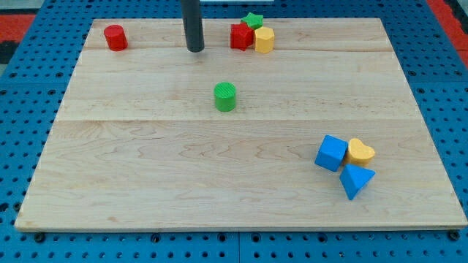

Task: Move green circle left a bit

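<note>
Nearest the view's bottom, at about 4 o'clock from the board's point(146, 183) centre, three blocks are grouped: a blue triangle point(356, 180) lowest, with a blue cube point(331, 153) at its 11 o'clock and a yellow heart point(360, 151) at its 12 o'clock, the cube and heart touching.

The green circle point(225, 96) is found near the board's middle, standing alone, well apart from every other block.

Farther up, my tip point(195, 50) is seen at roughly 11 o'clock from the green circle, apart from it. No jaws are carried by the rod, so no jaw state can be told.

Along the view's top edge, a red cylinder point(115, 37) stands at 9 o'clock from the tip. At the tip's 3 o'clock, a red block point(240, 36) and a yellow block point(264, 39) are pressed together, with a green star point(254, 20) just behind them.
</note>
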Robot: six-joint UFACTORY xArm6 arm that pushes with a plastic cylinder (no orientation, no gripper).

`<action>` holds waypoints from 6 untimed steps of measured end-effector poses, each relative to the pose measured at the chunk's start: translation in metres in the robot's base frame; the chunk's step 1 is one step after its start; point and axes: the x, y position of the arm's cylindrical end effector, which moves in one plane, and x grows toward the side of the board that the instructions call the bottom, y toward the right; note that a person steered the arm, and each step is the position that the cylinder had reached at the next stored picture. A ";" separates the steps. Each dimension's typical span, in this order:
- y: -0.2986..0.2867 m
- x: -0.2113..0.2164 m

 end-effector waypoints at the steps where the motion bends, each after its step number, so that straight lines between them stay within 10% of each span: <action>1: 0.057 0.037; 6: 0.000 0.097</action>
